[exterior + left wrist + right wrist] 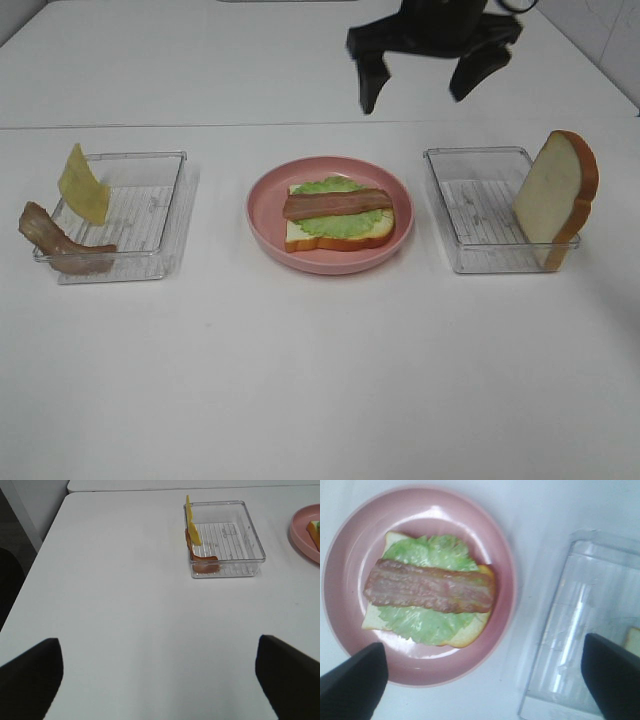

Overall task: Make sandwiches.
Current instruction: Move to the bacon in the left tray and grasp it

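Note:
On the pink plate (262, 212) lies a bread slice (376, 232) topped with a green lettuce leaf (330, 186) and a brown bacon strip (336, 203); the right wrist view shows the same bacon (430, 586) on lettuce (432, 552). A second bread slice (556, 196) leans upright in the right clear tray (480, 205). A yellow cheese slice (83, 185) and another bacon strip (55, 241) hang over the left tray (150, 215). My right gripper (420, 82) hovers open above and behind the plate, holding nothing. My left gripper (160, 680) is open over bare table.
The white table (320, 380) has a seam running across behind the trays. In the left wrist view the table's edge (37, 555) drops off at one side, and the left tray (225, 537) with cheese (192, 522) sits ahead.

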